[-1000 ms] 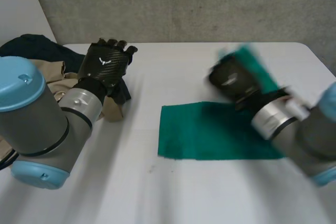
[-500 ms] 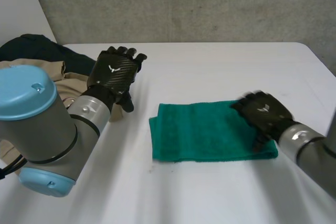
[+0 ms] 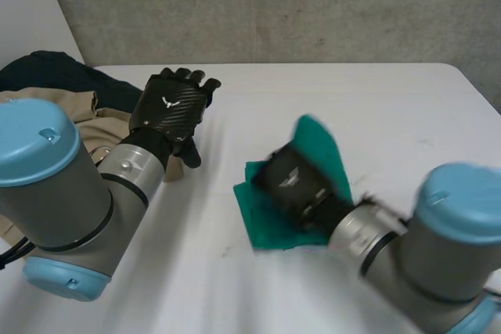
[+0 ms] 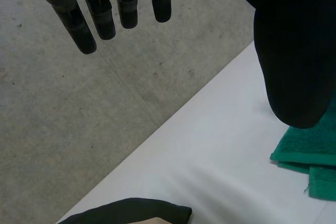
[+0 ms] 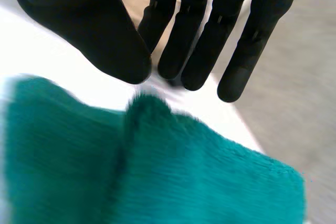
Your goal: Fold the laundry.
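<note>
Near the middle of the white table (image 3: 329, 87), about midway between its left and right edges, lies the green terry towel (image 3: 262, 220). It is partly folded, with one flap raised off the surface behind the black right hand (image 3: 293, 181). That hand is low over the towel; whether it has a hold on the cloth I cannot tell. The black left hand (image 3: 172, 103) hovers apart from the towel, toward the left edge, its fingers straight and spread away from the thumb, holding nothing. Beside it, at the left edge, sits a heap of dark and beige garments (image 3: 70, 95).

The towel looks light, soft and limp, with a nap unlikely to slip. I judge it will sag and wrinkle unless pinched at a free corner or edge, then pressed flat. The right wrist view shows a ridge of cloth tenting up under the palm, which the head view hides behind the hand. The left wrist view shows the towel's layered folded edge beyond the thumb.
</note>
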